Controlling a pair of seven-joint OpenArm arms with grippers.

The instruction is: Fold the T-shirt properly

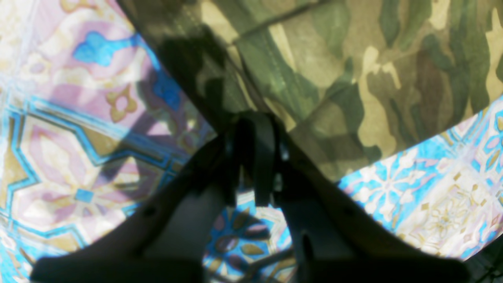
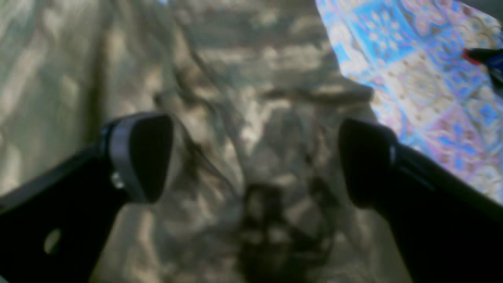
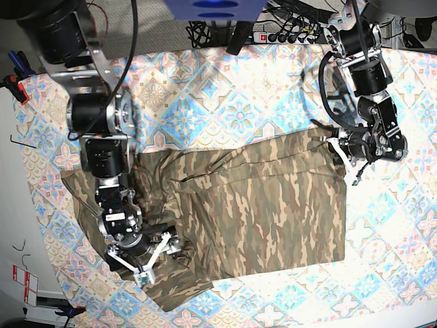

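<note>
The T-shirt (image 3: pixel 259 205) lies spread across the middle of the tablecloth (image 3: pixel 225 96), its camouflage body mostly flat toward the base view's right and bunched into folds at the lower left. No container shows in any view; the cloth-covered table carries only the shirt.

The right gripper (image 3: pixel 145 263) hangs over the rumpled lower-left part of the shirt. In the right wrist view its two dark fingers (image 2: pixel 141 157) stand spread wide apart, with crumpled camouflage fabric (image 2: pixel 259 188) filling the gap between and below them; nothing is pinched between them, though the view is blurred.

The left gripper (image 3: pixel 339 152) sits at the shirt's upper-right corner, near the far edge of the garment. In the left wrist view its fingers (image 1: pixel 255 157) are pressed close together right at the shirt's edge (image 1: pixel 314 78), where a corner of the fabric meets them. Shadow and blur hide whether cloth is actually caught between them. The patterned tablecloth (image 1: pixel 78 137) shows on both sides of that corner.
</note>
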